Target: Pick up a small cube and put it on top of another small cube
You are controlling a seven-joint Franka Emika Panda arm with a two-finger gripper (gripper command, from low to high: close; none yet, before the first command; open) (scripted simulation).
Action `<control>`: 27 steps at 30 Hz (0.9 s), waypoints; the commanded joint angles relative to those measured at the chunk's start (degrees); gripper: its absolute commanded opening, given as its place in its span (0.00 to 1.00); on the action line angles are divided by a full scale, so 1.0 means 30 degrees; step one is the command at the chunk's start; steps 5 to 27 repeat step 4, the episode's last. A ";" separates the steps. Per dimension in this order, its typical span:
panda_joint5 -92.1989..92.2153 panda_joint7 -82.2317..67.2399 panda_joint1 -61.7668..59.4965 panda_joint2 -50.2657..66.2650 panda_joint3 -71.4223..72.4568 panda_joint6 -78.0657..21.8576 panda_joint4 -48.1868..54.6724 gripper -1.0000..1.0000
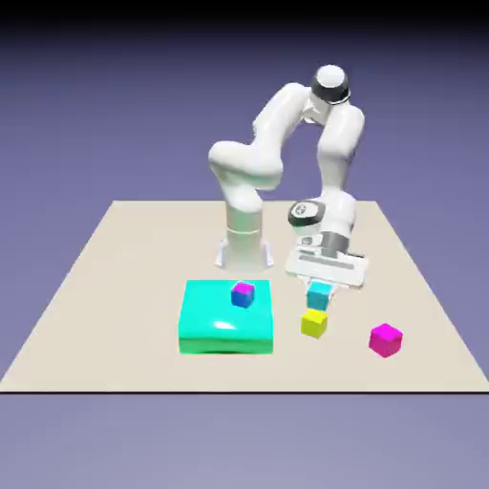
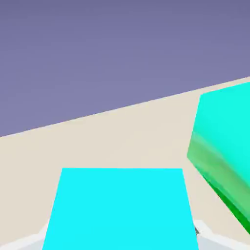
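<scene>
The small cyan cube (image 1: 319,294) sits between the fingers of my gripper (image 1: 320,289), which is shut on it just above and behind the small yellow cube (image 1: 314,323). Whether the cyan cube rests on the table or hangs just above it I cannot tell. In the hand view the cyan cube (image 2: 119,209) fills the bottom middle and hides most of both fingertips. The yellow cube stands on the table, apart from the cyan one, and does not show in the hand view.
A large flat cyan block (image 1: 227,317) lies toward the exterior view's left, with a blue cube with a magenta top (image 1: 243,294) on it. Its edge (image 2: 222,151) shows in the hand view. A small magenta cube (image 1: 385,339) stands right of the yellow cube.
</scene>
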 commanded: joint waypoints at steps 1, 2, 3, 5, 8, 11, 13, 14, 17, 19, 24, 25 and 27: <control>-0.0102 0.0100 -0.0692 -0.0085 0.0450 0.0392 0.0154 0.00; -0.0132 0.0129 -0.0883 -0.0109 0.0574 0.0506 0.0196 0.00; -0.0132 0.0129 -0.0884 -0.0109 0.0574 0.0506 0.0196 1.00; -0.0132 0.0129 -0.0884 -0.0109 0.0574 0.0506 0.0196 1.00; -0.0132 0.0129 -0.0884 -0.0109 0.0574 0.0506 0.0196 1.00; -0.0132 0.0129 -0.0884 -0.0109 0.0574 0.0506 0.0196 1.00; -0.0132 0.0129 -0.0884 -0.0109 0.0574 0.0506 0.0196 1.00; -0.0132 0.0129 -0.0884 -0.0109 0.0574 0.0506 0.0196 1.00; -0.0132 0.0129 -0.0884 -0.0109 0.0574 0.0506 0.0196 1.00; -0.0132 0.0129 -0.0884 -0.0109 0.0574 0.0506 0.0196 1.00; -0.0132 0.0129 -0.0884 -0.0109 0.0574 0.0506 0.0196 1.00; -0.0132 0.0129 -0.0884 -0.0109 0.0574 0.0506 0.0196 1.00; -0.0132 0.0129 -0.0884 -0.0109 0.0574 0.0506 0.0196 1.00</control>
